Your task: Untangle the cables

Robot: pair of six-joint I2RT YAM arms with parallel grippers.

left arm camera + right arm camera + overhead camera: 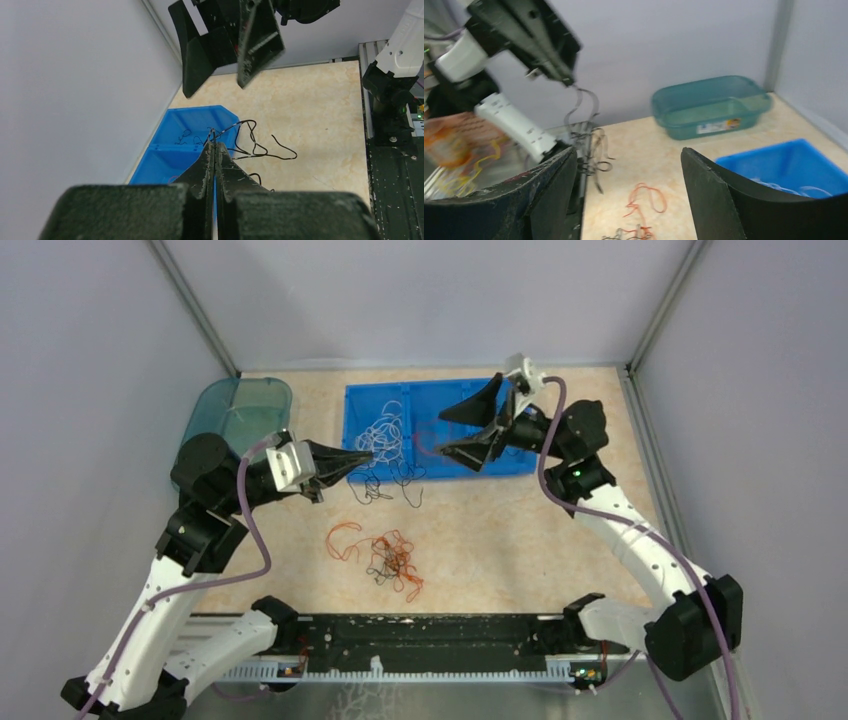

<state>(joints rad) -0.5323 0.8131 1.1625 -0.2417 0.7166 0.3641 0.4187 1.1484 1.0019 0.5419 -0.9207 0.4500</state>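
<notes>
Cables (390,560): seemingly three clumps; two bins (370,400).

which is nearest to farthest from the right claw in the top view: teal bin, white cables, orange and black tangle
1. white cables, in the blue tray, just left of the right claw.
2. orange and black tangle, on the table, toward the arm bases.
3. teal bin, back left corner.

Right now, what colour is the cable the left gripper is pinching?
Black. The cable in the left gripper shows clearest in the left wrist view.
</notes>
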